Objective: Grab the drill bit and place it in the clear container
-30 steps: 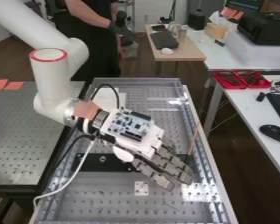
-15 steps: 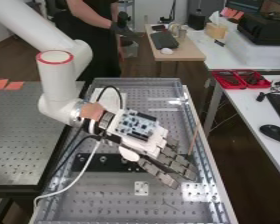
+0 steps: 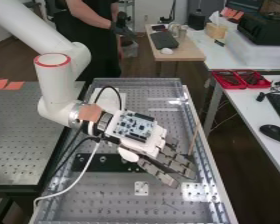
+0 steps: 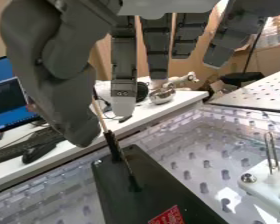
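1. While the white arm (image 3: 56, 92) came in from 10 to 11 o'clock in the high view, the robot hand (image 3: 174, 161) hung over the perforated surface (image 3: 111, 200), fingers slanting toward 5 o'clock.
2. Hand state: open, nothing pinched. Fingers ran mostly straight, with gaps between them; the thumb (image 4: 65, 95) stood off to one side in the wrist view.
3. Drill bit (image 4: 111, 142): thin, brownish along its upper length, dark lower down. It stood near upright with a slight lean, its foot at the black plate (image 3: 104, 162). In the wrist view it showed between thumb and nearest finger; whether either touched it, could not tell.
4. High view: the bit's brownish length rose just beside the fingers, leaning toward 1 o'clock.
5. The plate lay flat on the surface, partly under the hand, and bore a red label (image 4: 168, 216).
6. Small white fitting (image 3: 141, 188) on the surface, about 8 to 9 o'clock from the fingertips in the high view.
7. White cable (image 3: 76, 178) curved down toward 7 o'clock; a black cable (image 3: 109, 86) looped above the wrist, near 11 o'clock of the hand.
8. Side table (image 3: 247, 111), right of the rig: red trays (image 3: 240, 79) at 2 o'clock from the hand, black mouse (image 3: 275, 133) at 3 o'clock.
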You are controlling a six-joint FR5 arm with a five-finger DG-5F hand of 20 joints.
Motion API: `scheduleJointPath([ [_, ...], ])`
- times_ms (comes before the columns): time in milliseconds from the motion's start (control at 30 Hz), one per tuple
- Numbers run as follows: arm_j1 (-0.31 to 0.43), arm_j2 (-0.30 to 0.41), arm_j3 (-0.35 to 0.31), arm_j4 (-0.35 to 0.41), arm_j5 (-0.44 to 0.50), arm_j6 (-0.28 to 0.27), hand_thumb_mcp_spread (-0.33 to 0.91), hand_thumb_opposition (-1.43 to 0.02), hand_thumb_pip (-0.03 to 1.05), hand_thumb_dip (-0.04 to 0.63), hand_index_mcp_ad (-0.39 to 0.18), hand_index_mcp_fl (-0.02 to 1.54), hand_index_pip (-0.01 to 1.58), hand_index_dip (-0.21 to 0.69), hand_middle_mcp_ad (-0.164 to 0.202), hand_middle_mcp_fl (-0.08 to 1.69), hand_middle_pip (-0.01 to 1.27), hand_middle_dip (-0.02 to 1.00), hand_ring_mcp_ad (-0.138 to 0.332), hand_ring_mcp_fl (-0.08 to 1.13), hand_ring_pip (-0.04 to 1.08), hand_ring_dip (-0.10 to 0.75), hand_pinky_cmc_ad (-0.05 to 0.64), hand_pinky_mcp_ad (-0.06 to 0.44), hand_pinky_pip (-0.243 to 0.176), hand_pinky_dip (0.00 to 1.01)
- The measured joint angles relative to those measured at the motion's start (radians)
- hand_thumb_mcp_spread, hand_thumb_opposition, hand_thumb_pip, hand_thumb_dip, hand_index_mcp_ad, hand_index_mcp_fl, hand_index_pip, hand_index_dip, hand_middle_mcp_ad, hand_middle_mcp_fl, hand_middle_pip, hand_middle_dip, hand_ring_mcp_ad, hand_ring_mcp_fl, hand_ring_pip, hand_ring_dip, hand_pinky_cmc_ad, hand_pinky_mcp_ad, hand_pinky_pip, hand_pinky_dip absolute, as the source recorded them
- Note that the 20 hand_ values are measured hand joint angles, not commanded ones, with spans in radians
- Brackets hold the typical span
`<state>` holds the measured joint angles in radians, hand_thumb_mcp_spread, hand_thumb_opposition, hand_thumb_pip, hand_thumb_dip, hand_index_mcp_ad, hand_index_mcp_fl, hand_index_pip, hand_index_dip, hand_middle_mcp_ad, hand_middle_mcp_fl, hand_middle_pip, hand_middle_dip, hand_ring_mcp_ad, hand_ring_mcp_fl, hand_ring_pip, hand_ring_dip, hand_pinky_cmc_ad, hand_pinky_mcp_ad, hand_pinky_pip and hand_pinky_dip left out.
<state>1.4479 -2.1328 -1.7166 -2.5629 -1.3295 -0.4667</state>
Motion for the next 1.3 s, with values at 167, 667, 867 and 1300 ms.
scheduleJointPath([
  [167,0.000,0.003,-0.003,-0.001,-0.007,-0.008,0.33,-0.90,0.73,0.269,0.024,-0.01,1.56,0.398,0.141,0.21,0.13,0.19,0.101,-0.01,0.11,-0.031,0.295,0.178,-0.105,0.24],
  [667,-0.002,-0.006,0.017,-0.025,-0.032,-0.014,0.32,-0.90,0.73,0.286,0.024,0.07,1.56,0.393,0.141,0.27,0.12,0.19,0.101,-0.02,0.10,-0.023,0.295,0.178,-0.105,0.24],
  [867,-0.008,-0.014,0.025,-0.029,-0.048,-0.022,0.33,-0.90,0.73,0.286,0.024,0.11,1.46,0.298,0.138,0.27,0.12,0.19,0.101,-0.02,0.10,-0.023,0.295,0.178,-0.105,0.24],
  [1300,-0.026,-0.022,0.038,-0.032,-0.076,-0.059,0.34,-0.91,0.73,0.286,0.005,0.25,1.33,0.113,0.126,0.29,0.12,0.19,0.101,-0.01,0.10,-0.024,0.295,0.178,-0.105,0.22],
])
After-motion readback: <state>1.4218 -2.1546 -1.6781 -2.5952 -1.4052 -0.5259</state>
